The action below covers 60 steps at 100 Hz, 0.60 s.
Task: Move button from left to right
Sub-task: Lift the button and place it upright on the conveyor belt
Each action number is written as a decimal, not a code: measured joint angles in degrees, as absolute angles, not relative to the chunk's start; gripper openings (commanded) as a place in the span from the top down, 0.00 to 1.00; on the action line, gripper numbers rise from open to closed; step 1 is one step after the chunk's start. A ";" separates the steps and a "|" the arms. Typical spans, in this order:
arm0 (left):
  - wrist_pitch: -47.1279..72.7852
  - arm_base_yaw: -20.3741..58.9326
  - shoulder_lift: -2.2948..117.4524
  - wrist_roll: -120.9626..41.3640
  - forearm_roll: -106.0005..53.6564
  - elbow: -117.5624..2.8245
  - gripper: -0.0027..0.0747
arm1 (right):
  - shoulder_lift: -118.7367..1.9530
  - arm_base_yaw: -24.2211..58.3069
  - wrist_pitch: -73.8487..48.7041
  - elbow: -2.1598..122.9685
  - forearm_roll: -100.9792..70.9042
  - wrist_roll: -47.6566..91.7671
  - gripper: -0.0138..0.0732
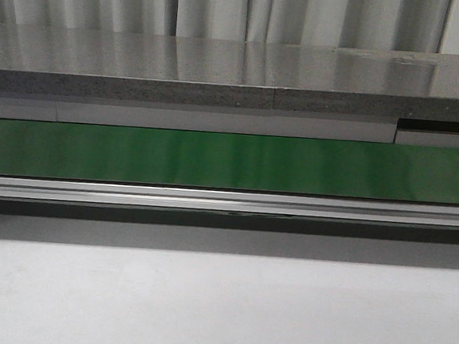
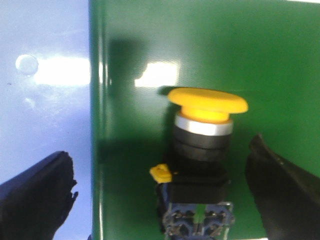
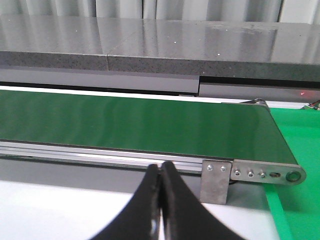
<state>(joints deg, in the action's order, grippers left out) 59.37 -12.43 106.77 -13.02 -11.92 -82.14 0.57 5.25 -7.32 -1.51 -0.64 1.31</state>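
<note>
The button lies on its side on a green surface in the left wrist view, with a round yellow cap, a silver ring and a black boxy body. My left gripper is open. One finger hangs over the pale table and the other finger is beside the button, neither touching it. In the right wrist view my right gripper is shut on nothing, above the white table in front of the conveyor. Neither gripper nor the button shows in the front view.
A long green conveyor belt with an aluminium side rail crosses the front view, with a grey ledge behind it. The belt's end roller bracket and a green mat show in the right wrist view.
</note>
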 measured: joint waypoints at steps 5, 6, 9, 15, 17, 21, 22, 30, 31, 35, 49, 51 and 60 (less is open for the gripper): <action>59.37 -12.40 106.06 -13.12 -12.03 -82.14 0.10 | 0.57 5.25 -7.32 -1.51 -0.64 1.31 0.92; 59.37 -12.40 105.78 -13.12 -12.14 -82.14 0.10 | 0.57 5.25 -7.32 -1.51 -0.64 1.31 0.92; 59.12 -12.40 105.08 -13.23 -12.26 -82.14 0.10 | 0.57 5.25 -7.32 -1.51 -0.64 1.31 0.92; 58.50 -12.15 103.00 -13.66 -12.61 -82.14 0.10 | 0.57 5.25 -7.32 -1.51 -0.64 1.31 0.92; 58.11 -12.01 102.44 -13.94 -12.76 -82.14 0.10 | 0.57 5.25 -7.32 -1.51 -0.64 1.31 0.92; 57.44 -11.66 100.71 -14.18 -12.88 -82.14 0.10 | 0.57 5.25 -7.32 -1.51 -0.64 1.31 0.92; 57.16 -11.72 100.10 -14.18 -12.86 -82.14 0.10 | 0.57 5.25 -7.32 -1.51 -0.64 1.31 0.92; 55.13 -10.57 96.64 -14.45 -13.10 -81.99 0.10 | 0.57 5.25 -7.32 -1.51 -0.64 1.31 0.92; 54.66 -10.47 96.30 -14.45 -13.07 -81.84 0.10 | 0.57 5.25 -7.32 -1.51 -0.64 1.31 0.92; 53.36 -9.77 94.29 -14.54 -13.24 -81.23 0.10 | 0.57 5.25 -7.32 -1.51 -0.64 1.31 0.92; 46.47 -6.97 86.56 -14.54 -13.51 -75.33 0.10 | 0.57 5.25 -7.32 -1.51 -0.64 1.31 0.92; 45.21 -6.49 85.25 -14.54 -13.51 -73.97 0.10 | 0.57 5.25 -7.32 -1.51 -0.64 1.31 0.92; 38.71 -4.30 79.03 -14.54 -13.60 -66.95 0.10 | 0.57 5.25 -7.32 -1.51 -0.64 1.31 0.92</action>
